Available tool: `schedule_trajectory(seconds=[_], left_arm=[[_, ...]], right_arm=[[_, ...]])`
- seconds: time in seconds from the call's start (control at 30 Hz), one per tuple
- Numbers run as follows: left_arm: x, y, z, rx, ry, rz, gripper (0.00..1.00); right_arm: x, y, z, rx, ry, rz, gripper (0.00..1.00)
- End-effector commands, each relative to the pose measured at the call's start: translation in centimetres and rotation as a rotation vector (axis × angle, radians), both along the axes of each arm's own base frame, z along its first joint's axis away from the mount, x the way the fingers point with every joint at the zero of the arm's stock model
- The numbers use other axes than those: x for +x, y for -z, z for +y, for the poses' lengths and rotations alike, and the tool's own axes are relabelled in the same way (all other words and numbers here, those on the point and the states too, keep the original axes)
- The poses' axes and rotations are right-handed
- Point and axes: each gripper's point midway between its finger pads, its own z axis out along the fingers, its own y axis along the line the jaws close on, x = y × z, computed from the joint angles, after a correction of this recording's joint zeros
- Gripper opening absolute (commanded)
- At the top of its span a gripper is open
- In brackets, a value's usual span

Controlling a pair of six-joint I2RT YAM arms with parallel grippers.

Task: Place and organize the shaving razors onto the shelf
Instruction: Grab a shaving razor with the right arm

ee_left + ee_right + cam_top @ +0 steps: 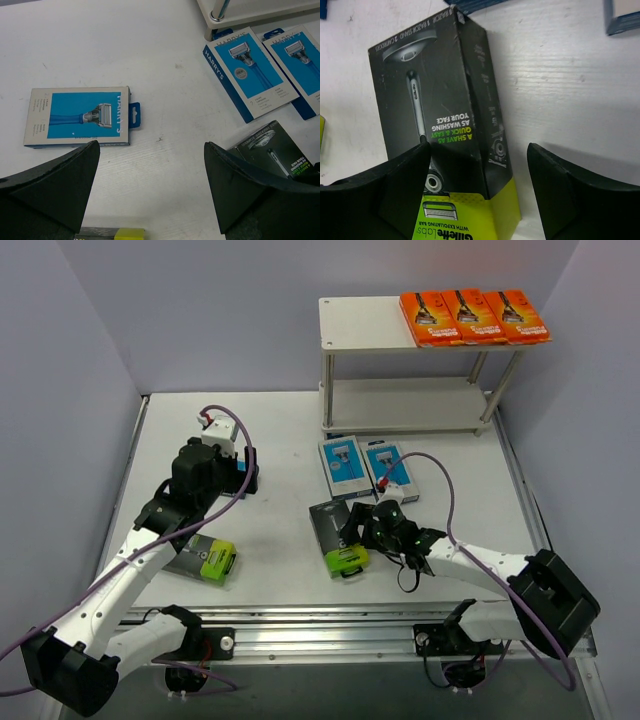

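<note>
A blue razor pack [77, 116] lies beyond the wide-spread left pincer [151, 150]

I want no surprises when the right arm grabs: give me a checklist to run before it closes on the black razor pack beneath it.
1. Right gripper open: ok.
2. Black flat razor pack with lime-green end centred between fingers: not ok, one finger overlaps its face.
3. Pack flat on white table: ok.
4. Bare room atop beige two-tier shelf beside three orange packs: ok.
5. Left gripper open, empty: ok.
</note>
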Motion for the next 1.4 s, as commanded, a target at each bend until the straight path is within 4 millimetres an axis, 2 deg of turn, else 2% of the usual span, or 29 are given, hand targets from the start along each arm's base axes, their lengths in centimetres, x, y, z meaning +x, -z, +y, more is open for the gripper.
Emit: schedule_trajectory(seconds=[0.0,0.03,0.07,0.2,0.27,0.3,0.33,0.4,0.53,0.57,0.63,0.67,0.77,0.93,0.97,1.03,1.13,1.3,1.37], left_arm=[[0.3,-2.6,-0.1,-0.041,-0.001,-0.049,0.94],[0.3,-2.5,-0.1,-0.039,0.000,-0.048,0.94],[0.3,-2.6,-0.2,-0.039,0.000,-0.049,0.94],[0.3,-2.5,-0.1,-0.037,-0.001,-0.048,0.94],[0.3,-2.4,-0.1,-0.034,-0.004,-0.045,0.94],[0.3,-2.4,-0.1,-0.033,-0.001,-0.045,0.94],[0.4,-2.4,-0.1,-0.032,-0.003,-0.044,0.94],[0.4,-2.3,0.0,-0.028,-0.004,-0.040,0.94],[0.3,-2.5,-0.1,-0.032,-0.003,-0.047,0.94],[0.4,-2.4,-0.1,-0.032,-0.001,-0.045,0.94],[0.3,-2.4,-0.2,-0.033,0.004,-0.041,0.94],[0.3,-2.4,-0.2,-0.035,0.005,-0.042,0.94],[0.3,-2.4,-0.3,-0.037,0.008,-0.041,0.94],[0.3,-2.5,-0.3,-0.043,0.009,-0.040,0.94],[0.3,-2.5,-0.3,-0.043,0.007,-0.041,0.94],[0.3,-2.4,-0.2,-0.042,0.002,-0.039,0.94],[0.4,-2.3,-0.1,-0.039,-0.005,-0.034,0.94],[0.4,-2.0,-0.7,-0.050,0.021,-0.020,0.94],[0.4,-1.7,-1.0,-0.054,0.029,-0.009,0.94]], right_arm=[[-0.1,0.0,2.4,0.051,-0.054,-0.016,0.72],[-0.2,0.2,2.8,0.049,-0.064,-0.016,0.70],[-0.8,0.0,4.1,0.077,-0.112,-0.008,0.68],[-0.8,-0.1,7.4,0.115,-0.180,-0.006,0.57],[-0.5,-0.9,9.6,0.147,-0.220,-0.021,0.56],[-0.4,-0.7,10.2,0.144,-0.232,-0.014,0.56],[0.1,-1.6,11.1,0.162,-0.245,-0.031,0.56],[0.5,-2.4,11.7,0.168,-0.259,-0.046,0.56],[1.0,-3.3,10.5,0.136,-0.239,-0.060,0.59],[1.1,-4.2,10.2,0.150,-0.233,-0.079,0.60],[1.1,-4.0,8.7,0.136,-0.203,-0.074,0.62],[1.2,-4.7,8.1,0.147,-0.191,-0.087,0.63],[1.4,-4.9,5.3,0.144,-0.119,-0.089,0.69],[2.7,-4.5,0.3,0.108,0.066,-0.095,0.74],[2.8,-4.7,-0.1,0.108,0.084,-0.101,0.74],[3.0,-4.6,-0.4,0.119,0.097,-0.102,0.75],[3.0,-4.3,0.4,0.141,0.070,-0.091,0.73],[1.8,-3.5,2.3,0.191,-0.027,-0.042,0.70],[0.7,-3.3,3.0,0.196,-0.057,-0.035,0.68]])
